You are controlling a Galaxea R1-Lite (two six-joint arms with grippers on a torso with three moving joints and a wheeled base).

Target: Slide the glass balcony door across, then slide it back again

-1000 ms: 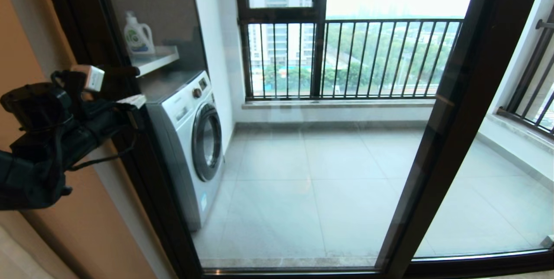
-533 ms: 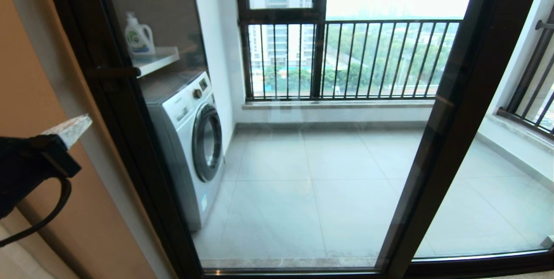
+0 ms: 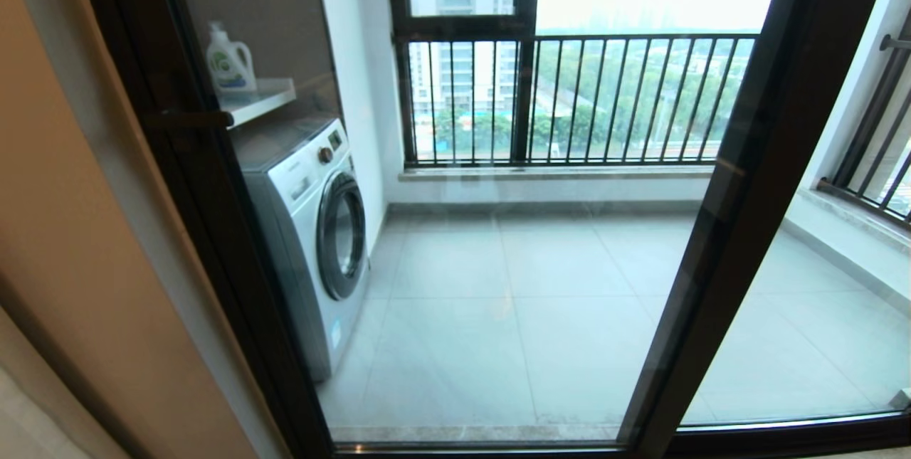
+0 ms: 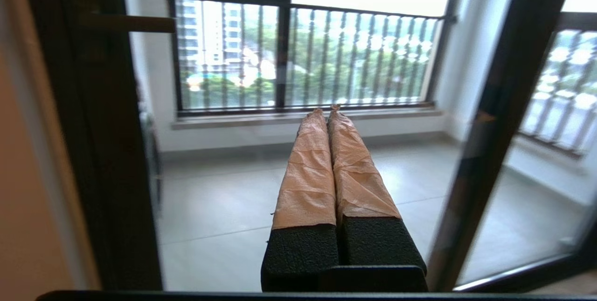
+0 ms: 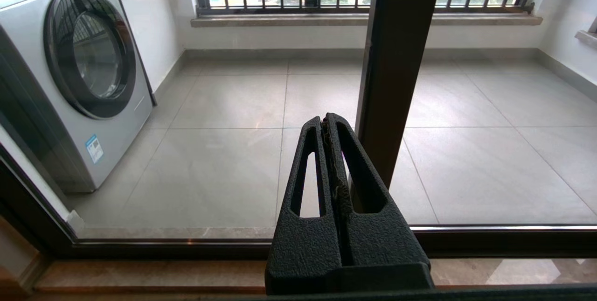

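The glass balcony door (image 3: 455, 231) stands untouched; left tool (image 4: 327, 110) and right tool (image 5: 328, 121) both pressed closed, empty.

A home, high up in an apartment block: laundry balcony seen through a full-height clear glass sliding door in a slim dark brown-black metal frame (image 3: 455, 267). Behind the glass, a white front-loading washing machine with a round dark porthole (image 3: 313, 231), a white wall shelf (image 3: 260, 98) above it carrying a white detergent jug with a green label (image 3: 229, 60). Pale grey floor tiles (image 3: 534, 302), a black window frame with vertical railing bars (image 3: 569, 99), and beyond it tall residential towers (image 3: 455, 53) and green treetops far below.
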